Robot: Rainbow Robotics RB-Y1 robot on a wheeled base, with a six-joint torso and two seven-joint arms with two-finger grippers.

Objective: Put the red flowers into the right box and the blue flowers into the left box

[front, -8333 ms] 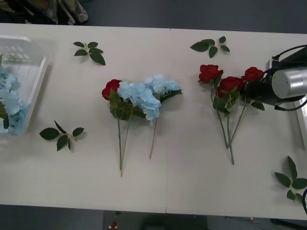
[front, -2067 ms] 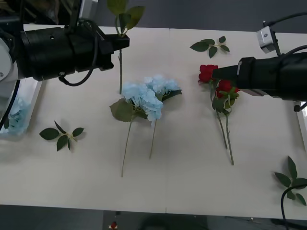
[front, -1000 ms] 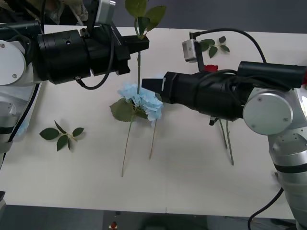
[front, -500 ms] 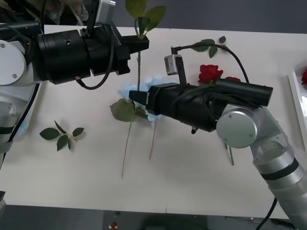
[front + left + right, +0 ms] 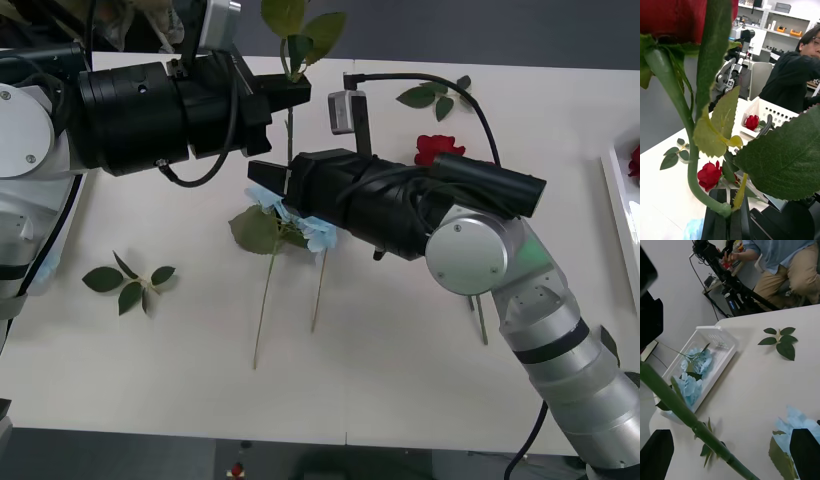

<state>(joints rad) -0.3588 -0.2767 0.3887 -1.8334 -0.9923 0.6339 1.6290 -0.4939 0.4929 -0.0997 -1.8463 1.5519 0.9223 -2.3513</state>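
My left gripper (image 5: 298,93) is shut on the stem of a red flower (image 5: 673,18) and holds it upright above the table, its leaves (image 5: 300,30) at the far edge. The black fingers (image 5: 717,221) clamp the stem. My right gripper (image 5: 264,178) reaches across and stands open at the stem's lower part (image 5: 677,405), which runs between its fingers (image 5: 657,453). Blue flowers (image 5: 312,230) lie on the table under the right arm. Another red flower (image 5: 436,150) lies behind it. The left box (image 5: 724,339) holds blue flowers (image 5: 696,371). The right box (image 5: 763,108) holds a red flower (image 5: 751,122).
Loose leaf sprigs lie at the front left (image 5: 128,282) and the back right (image 5: 438,96), and another (image 5: 780,341) lies near the left box. The right box's rim (image 5: 612,205) shows at the right edge. A seated person is beyond the table.
Over the last few seconds my right arm has swung left across the table, and its open gripper has come up to the held stem. The left arm has lifted its flower off the table.
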